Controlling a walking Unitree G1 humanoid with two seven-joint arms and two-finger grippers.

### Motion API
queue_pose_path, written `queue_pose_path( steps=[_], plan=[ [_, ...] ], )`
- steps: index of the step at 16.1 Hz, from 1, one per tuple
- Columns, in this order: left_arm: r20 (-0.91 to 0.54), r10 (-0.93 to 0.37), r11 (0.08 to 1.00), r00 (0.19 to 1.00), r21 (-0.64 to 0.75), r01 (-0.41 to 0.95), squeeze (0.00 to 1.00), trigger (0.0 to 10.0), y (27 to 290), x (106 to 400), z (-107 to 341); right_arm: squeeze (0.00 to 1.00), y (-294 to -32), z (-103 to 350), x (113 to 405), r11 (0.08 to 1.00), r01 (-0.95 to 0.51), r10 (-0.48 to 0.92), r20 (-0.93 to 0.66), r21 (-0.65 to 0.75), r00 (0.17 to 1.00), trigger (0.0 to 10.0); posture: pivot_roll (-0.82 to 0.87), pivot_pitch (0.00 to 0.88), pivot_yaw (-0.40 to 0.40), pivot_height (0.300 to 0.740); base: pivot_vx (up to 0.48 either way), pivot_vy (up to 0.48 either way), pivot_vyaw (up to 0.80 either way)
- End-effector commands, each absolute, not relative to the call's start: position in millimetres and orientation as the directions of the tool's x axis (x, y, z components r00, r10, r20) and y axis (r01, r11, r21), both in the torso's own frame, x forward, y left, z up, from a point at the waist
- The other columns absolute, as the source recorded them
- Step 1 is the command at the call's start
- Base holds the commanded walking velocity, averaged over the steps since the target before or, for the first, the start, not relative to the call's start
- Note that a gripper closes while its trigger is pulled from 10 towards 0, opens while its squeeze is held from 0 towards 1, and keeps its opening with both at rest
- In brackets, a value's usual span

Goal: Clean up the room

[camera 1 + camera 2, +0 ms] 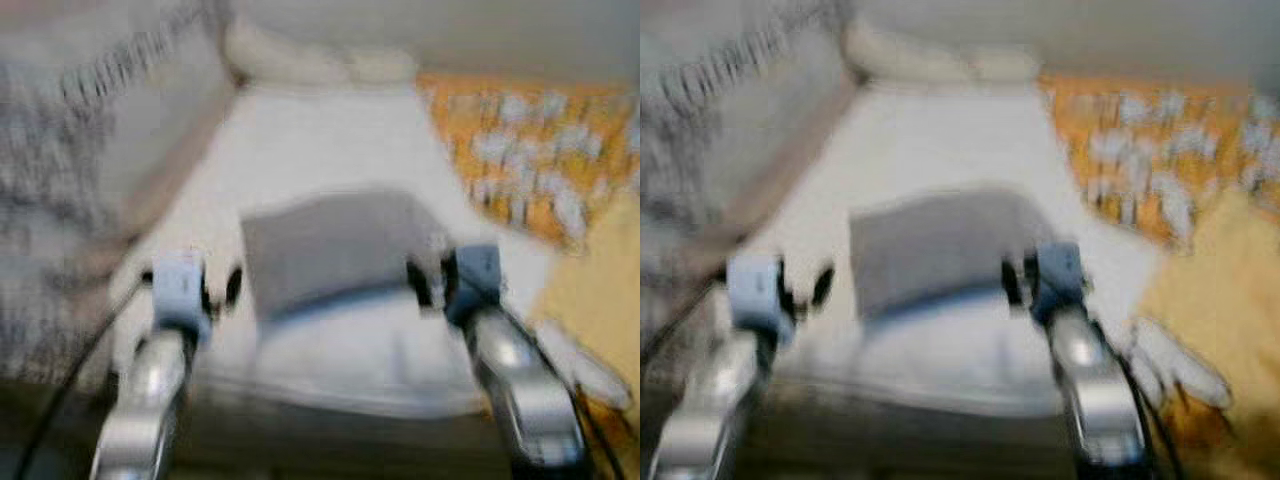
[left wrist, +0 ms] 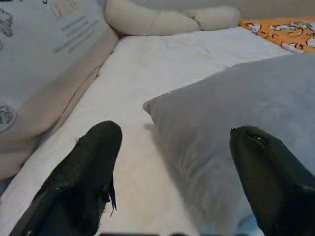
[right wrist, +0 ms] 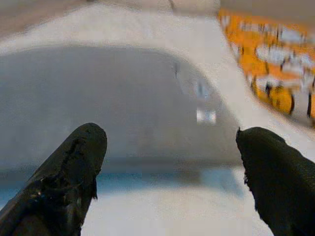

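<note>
Our left gripper [image 2: 172, 172] spread wide, empty, one fingertip [image 2: 266, 157] over grey pillow [image 1: 335, 250] at frame centre. Right gripper [image 3: 172, 172] likewise wide, empty, facing pillow on white bed [image 1: 320, 130].

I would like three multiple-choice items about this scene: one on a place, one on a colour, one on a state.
1. Where does the grey pillow lie?
A. on the white bed
B. on the floor
C. on a chair

2. What colour is the patterned blanket to the robot's right?
A. green
B. orange
C. black

3. How do the left tool and right tool stand?
A. both shut
B. both open
C. both holding the pillow

Answers:
1. A, white sheet surrounds it.
2. B, orange with pale figures.
3. B, each wrist view shows fingers wide apart.
</note>
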State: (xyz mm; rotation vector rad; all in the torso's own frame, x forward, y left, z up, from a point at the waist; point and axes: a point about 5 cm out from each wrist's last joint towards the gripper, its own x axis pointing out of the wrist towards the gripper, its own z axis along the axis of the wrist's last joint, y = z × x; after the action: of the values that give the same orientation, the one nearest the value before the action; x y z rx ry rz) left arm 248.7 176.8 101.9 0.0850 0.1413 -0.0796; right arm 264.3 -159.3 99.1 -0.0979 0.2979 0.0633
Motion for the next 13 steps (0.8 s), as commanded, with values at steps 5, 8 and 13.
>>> queue_pose_path(
  steps=[5, 8, 13],
  plan=[
    [-0.105, -0.059, 0.992, 0.993, 0.102, 0.07, 0.0, 10.0, 182.8, 259.8, 112.0, 0.0, -155.5, 102.7, 269.3, 0.988, -0.106, 0.069, -0.293, -0.111, 0.954, 10.0, 0.01, 0.0, -0.018, 0.74, 0.302, 0.0, 0.0],
    [-0.109, -0.092, 0.99, 0.99, 0.095, 0.103, 0.0, 10.0, 175.1, 259.6, 110.4, 0.0, -161.4, 101.8, 268.3, 0.991, -0.072, 0.036, -0.292, -0.113, 0.956, 10.0, 0.0, 0.0, -0.005, 0.74, 0.303, 0.0, 0.0],
    [-0.116, -0.088, 0.99, 0.989, 0.102, 0.1, 0.0, 10.0, 174.2, 257.3, 107.7, 0.0, -164.8, 98.4, 263.3, 0.986, -0.086, 0.038, -0.308, -0.144, 0.951, 10.0, -0.01, 0.0, -0.001, 0.74, 0.114, 0.0, -0.29]
  ],
)
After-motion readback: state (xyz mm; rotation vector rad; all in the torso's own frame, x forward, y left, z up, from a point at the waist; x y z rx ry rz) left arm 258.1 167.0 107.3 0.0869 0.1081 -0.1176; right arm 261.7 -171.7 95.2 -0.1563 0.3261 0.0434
